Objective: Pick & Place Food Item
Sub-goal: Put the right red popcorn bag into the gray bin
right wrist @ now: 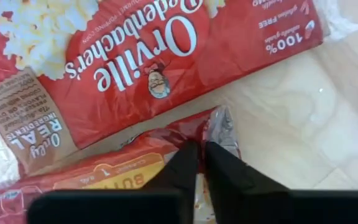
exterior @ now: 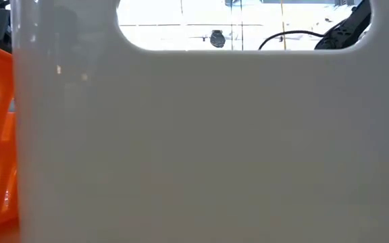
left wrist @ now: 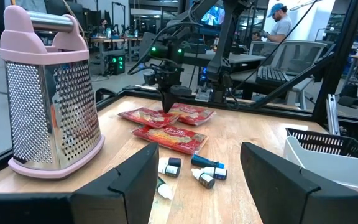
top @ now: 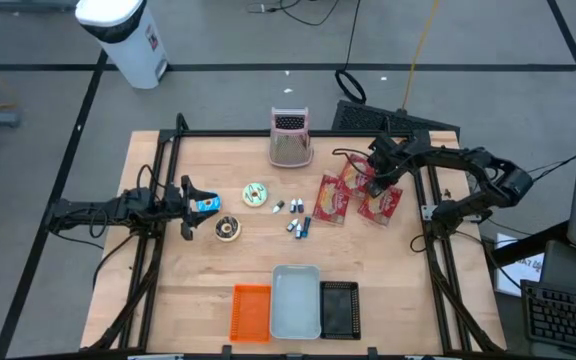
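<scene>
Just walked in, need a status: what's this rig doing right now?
The right gripper is down on the red popcorn packets at the table's right rear, pinched shut on the crimped edge of one packet; it hasn't been lifted. The left gripper waits open at the left side, holding nothing. The orange, white and black bins sit at the front edge.

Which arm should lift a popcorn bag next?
Right. Its pincer is shut on a popcorn bag; the left pincer waits open across the table, near the donuts.
</scene>
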Controlling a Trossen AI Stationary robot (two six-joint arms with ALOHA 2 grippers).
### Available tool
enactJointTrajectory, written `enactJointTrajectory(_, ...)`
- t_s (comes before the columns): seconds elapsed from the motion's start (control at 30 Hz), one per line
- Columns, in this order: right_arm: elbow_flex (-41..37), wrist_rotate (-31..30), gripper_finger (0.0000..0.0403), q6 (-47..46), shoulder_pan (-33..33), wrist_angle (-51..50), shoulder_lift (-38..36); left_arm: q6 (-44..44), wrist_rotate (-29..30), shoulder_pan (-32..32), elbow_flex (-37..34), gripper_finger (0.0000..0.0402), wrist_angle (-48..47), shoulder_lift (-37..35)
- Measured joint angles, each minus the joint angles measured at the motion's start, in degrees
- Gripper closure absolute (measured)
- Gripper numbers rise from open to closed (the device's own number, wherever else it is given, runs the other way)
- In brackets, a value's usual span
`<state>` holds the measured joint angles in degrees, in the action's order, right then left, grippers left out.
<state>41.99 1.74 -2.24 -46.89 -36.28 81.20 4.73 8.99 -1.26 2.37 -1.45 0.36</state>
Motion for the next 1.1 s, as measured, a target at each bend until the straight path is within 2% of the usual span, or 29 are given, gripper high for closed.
enactJointTrajectory(0.23,-0.2,-1.4,0.0401,0.1,0.2,0.1,-7.8,0.0,0.0,0.0,0.0,0.0172,0.0,0.0)
enactJointTrajectory(0.53,-0.2,-0.4,0.0402,-3.4,3.7,0.1,-27.1,0.0,0.0,0.0,0.0,0.0172,0.0,0.0)
enactJointTrajectory(0.8,-0.1,-0.2,0.0403,-7.5,14.1,5.6,-40.4,0.0,0.0,0.0,0.0,0.0172,0.0,0.0)
enactJointTrajectory(0.93,-0.1,-0.2,0.0403,-8.6,21.1,11.9,-42.9,0.0,0.0,0.0,0.0,0.0172,0.0,0.0)
enactJointTrajectory(1.1,-2.0,-0.2,0.0403,-8.7,30.5,24.9,-43.0,0.0,0.0,0.0,0.0,0.0172,0.0,0.0)
